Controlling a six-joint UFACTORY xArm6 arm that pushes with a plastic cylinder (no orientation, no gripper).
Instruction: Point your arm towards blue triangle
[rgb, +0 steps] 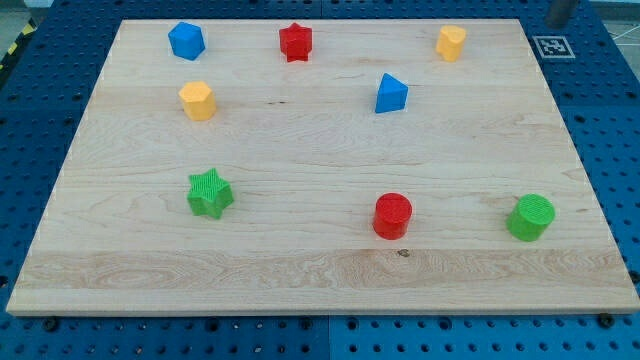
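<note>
Approach not begun: my tip out of view, rod state unknowable. Blue triangle (391, 93) sits far right-centre on bench (300, 270); next, bring tip beside it.

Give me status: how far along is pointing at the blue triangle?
Done: nothing visible. The blue triangular block sits alone at the upper right of the wooden board, below the red star block and yellow block. In hand: my tip isn't clearly in view. Left: the whole approach.
</note>
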